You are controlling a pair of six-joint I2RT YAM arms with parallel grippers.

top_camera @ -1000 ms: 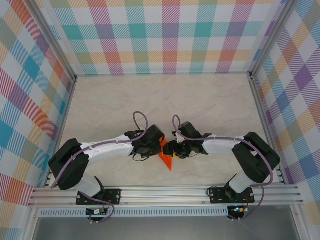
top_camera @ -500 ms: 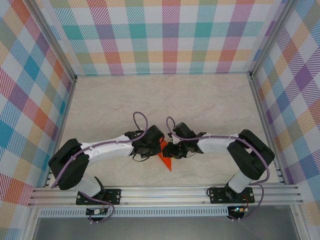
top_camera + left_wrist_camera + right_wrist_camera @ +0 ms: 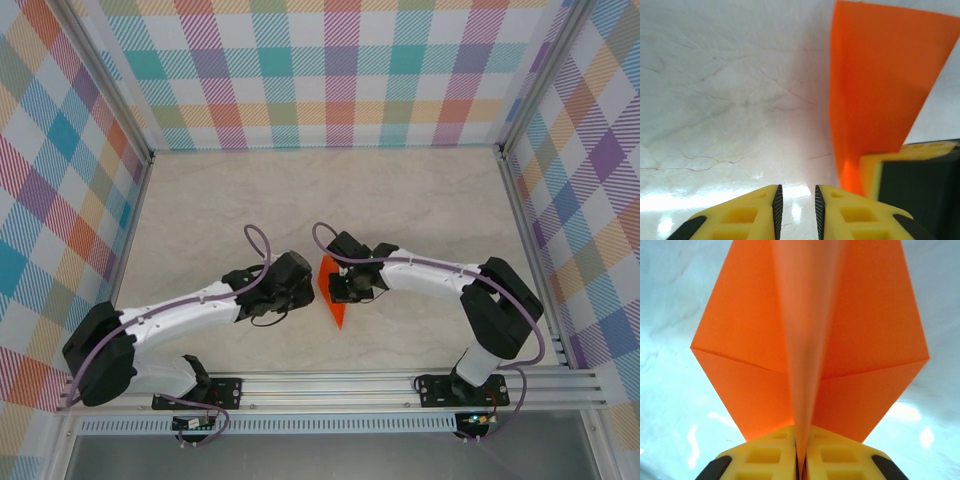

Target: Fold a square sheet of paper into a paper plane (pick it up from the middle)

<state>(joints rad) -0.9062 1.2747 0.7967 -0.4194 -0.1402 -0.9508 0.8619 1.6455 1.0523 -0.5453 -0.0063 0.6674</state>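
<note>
Grip on the square sheet of paper [image 3: 810,340], lying mid-table [image 3: 420,200] with its point toward 6 o'clock: right gripper [image 3: 801,442] pinches the raised centre fold and should hold square, while left gripper [image 3: 796,195], barely parted and empty, waits at 9 o'clock.

The paper [image 3: 337,310] is bright orange, the desk [image 3: 300,200] cream (faint grey marbling), the walls [image 3: 340,70] pastel plaid, the jaws yellow.

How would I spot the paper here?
On the pale marble table inside the checkered walls, look toward the middle of the near edge. The paper is a bright orange folded wedge, pinched along its raised crease by the right end effector; nothing else on the table is orange.
</note>
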